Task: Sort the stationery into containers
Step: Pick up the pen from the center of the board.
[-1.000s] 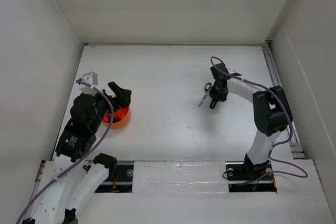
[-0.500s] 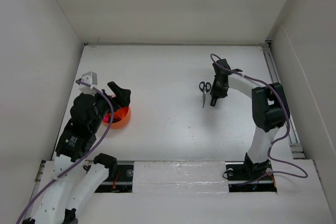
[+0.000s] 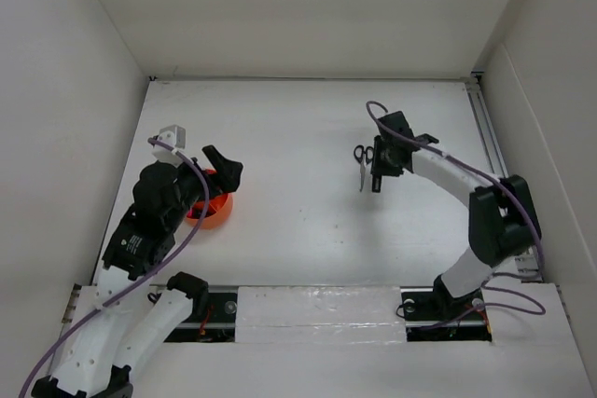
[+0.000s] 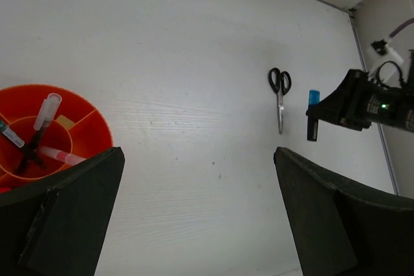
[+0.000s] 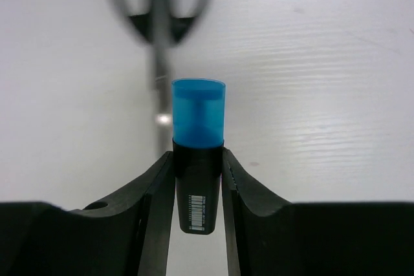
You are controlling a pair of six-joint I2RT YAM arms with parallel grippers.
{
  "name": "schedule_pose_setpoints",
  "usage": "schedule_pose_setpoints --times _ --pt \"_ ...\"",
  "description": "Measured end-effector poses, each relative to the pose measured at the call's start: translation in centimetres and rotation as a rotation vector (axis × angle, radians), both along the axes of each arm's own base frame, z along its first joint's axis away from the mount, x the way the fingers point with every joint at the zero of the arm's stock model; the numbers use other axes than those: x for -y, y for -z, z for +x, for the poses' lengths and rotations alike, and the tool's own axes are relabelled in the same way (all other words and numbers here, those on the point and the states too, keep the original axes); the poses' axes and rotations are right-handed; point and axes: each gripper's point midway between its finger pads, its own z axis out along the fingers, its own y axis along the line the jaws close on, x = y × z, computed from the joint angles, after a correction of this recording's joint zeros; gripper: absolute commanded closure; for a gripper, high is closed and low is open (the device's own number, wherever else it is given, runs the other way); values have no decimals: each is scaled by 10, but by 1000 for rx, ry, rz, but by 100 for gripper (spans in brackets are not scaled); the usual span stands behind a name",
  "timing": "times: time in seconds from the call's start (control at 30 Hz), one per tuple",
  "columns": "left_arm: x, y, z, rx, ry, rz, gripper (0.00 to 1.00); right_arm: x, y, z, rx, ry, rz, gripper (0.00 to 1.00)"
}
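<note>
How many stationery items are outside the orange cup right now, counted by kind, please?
Scissors: 1, lying loose
Blue-capped highlighter: 1, clamped in the right gripper
Total: 2 outside the orange cup

A white surface (image 3: 298, 230) with a faint wood-like grain fills the floor of a plain white enclosure. A back wall (image 3: 308, 6) and two side walls (image 3: 56, 137) rise from its edges. A metal rail (image 3: 492, 151) runs along its right edge, and a glossy white strip (image 3: 317, 305) crosses its near edge. A few tiny dark specks (image 4: 220, 176) mark the surface.
</note>
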Motion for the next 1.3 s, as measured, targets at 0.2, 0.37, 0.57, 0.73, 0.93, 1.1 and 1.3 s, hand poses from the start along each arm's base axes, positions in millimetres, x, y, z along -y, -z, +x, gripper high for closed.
schedule_pose_setpoints --times 0.2,0.37,0.57,0.73,0.93,1.1,1.3 --pt "27 15 -1 -88 136 -20 2 -136 -125 -46 422 -505 193 100" --pt "52 17 -12 -141 270 -75 3 -225 -171 -128 600 -879 325 100" --pt "65 -10 -25 -106 369 -129 3 -253 -165 -158 636 -1014 292 100" --pt "75 -11 -33 -128 437 -157 8 -265 -156 -175 644 -1071 244 100" --pt "86 5 -38 -188 500 -185 8 -267 -164 -171 685 -1055 216 100" --pt "90 23 -39 -249 513 -200 8 -266 -180 -159 757 -983 203 100" --pt "93 22 -39 -242 525 -217 11 -270 -192 -157 797 -967 230 100"
